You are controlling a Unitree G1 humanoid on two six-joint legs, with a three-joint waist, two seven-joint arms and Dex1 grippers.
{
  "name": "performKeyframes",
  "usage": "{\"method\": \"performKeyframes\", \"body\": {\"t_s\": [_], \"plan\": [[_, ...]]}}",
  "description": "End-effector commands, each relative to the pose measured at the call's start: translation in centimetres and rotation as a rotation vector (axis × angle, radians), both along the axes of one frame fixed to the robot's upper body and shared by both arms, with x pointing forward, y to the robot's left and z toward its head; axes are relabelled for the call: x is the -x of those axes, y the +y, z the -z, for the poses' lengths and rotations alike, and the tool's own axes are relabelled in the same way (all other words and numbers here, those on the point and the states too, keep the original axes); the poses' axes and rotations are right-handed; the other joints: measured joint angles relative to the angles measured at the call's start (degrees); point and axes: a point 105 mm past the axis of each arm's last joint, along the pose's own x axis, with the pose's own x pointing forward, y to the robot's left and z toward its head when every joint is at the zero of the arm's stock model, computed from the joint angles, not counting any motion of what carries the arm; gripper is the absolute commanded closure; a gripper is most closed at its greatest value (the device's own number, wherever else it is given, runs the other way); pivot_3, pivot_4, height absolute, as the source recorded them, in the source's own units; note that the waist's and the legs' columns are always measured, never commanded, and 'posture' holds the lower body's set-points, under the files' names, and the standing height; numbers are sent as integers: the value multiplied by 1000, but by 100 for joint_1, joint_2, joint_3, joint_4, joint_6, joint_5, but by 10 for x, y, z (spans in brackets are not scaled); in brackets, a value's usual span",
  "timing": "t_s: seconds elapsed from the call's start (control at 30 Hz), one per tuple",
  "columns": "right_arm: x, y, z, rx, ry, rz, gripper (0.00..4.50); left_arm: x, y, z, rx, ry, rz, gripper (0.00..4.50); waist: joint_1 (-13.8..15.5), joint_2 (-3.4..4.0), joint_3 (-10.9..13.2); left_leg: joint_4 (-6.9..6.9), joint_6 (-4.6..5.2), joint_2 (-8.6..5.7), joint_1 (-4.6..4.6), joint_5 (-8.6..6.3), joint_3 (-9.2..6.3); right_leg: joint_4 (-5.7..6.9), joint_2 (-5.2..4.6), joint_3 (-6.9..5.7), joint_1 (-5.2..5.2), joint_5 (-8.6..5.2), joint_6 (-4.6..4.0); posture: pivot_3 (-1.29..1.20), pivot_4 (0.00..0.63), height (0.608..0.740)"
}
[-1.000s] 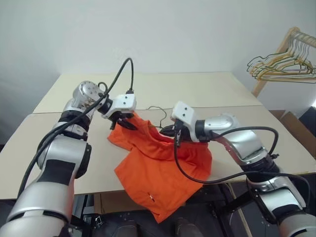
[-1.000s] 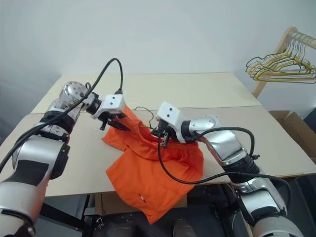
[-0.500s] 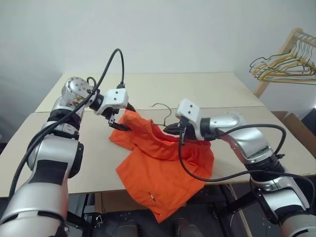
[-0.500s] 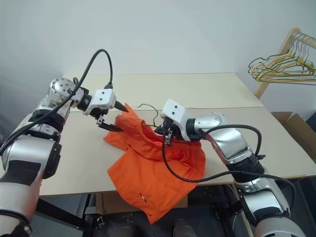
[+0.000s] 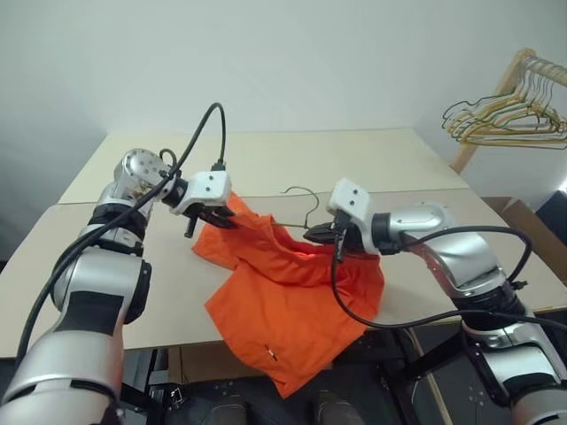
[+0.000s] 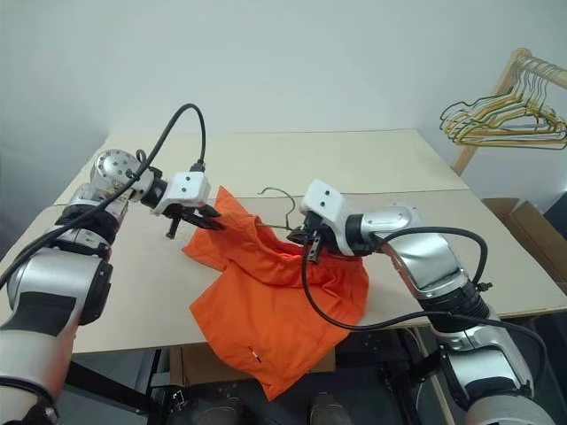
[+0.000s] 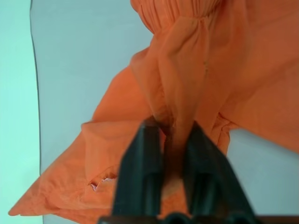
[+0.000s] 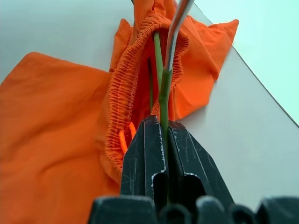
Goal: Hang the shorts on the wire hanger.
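Left eye view: shorts (image 5: 288,292) draped over table (image 5: 372,159) edge, centre frame.
Left gripper (image 5: 215,219) pinches shorts fabric; right gripper (image 5: 321,237) clamps wire hanger (image 5: 301,208); bunched hangers (image 5: 505,119) upper right.

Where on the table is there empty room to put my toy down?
The table is bare along the far side, behind the shorts and wire hanger, and along its right edge. The near middle is crowded: shorts and both arms.
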Motion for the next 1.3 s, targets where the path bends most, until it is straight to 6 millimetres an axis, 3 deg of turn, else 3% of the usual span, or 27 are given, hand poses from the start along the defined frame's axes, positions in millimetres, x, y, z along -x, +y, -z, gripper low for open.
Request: {"method": "performKeyframes", "body": {"t_s": [0.03, 0.43, 0.47, 0.7, 0.8, 1.07, 1.3], "plan": [[2, -5, -14, -14, -42, -6, 4500, -3, -4, -12, 42, -31, -4, 4467, 12, 0, 0, 0, 0, 0, 0, 0, 0, 0, 0, 0, 0, 0, 0, 26, 0, 740], [3, -10, -2, 24, -17, 9, 4500, -7, 0, -22, 100, -43, -56, 4467, 10, 0, 0, 0, 0, 0, 0, 0, -1, 1, 0, 0, 0, 0, 0, 38, 0, 740], [3, -10, -2, 21, -16, 8, 4500, -6, 1, -21, 89, -17, -56, 4007, 9, 0, 0, 0, 0, 0, 0, 0, -1, 1, 0, 0, 0, 0, 0, 38, 0, 740], [3, -11, -3, 11, -9, 10, 4500, -8, -4, -24, 135, -44, -57, 2033, 19, 0, 0, -1, 0, 0, 0, 0, -1, 0, 0, 0, 0, -1, 1, 38, 0, 740], [4, -11, -2, 12, -6, 10, 4500, -8, -4, -23, 133, -38, -60, 2033, 21, 0, 0, 0, 0, 0, 0, 0, -1, 0, 0, -1, 0, -1, 1, 35, 0, 740], [4, -12, -2, 11, 0, 18, 4500, -5, -5, -22, 135, -13, -44, 4485, 18, 0, 0, -1, 0, 0, 0, 0, 0, 0, 0, 0, 0, -1, 1, 32, 0, 740], [6, -17, 3, 30, 17, 24, 4500, -9, -1, -25, 140, -48, -77, 4485, 20, 0, 0, 0, 0, -1, 0, 0, 0, 0, 0, 0, 0, -1, 1, 37, 0, 740]]}}
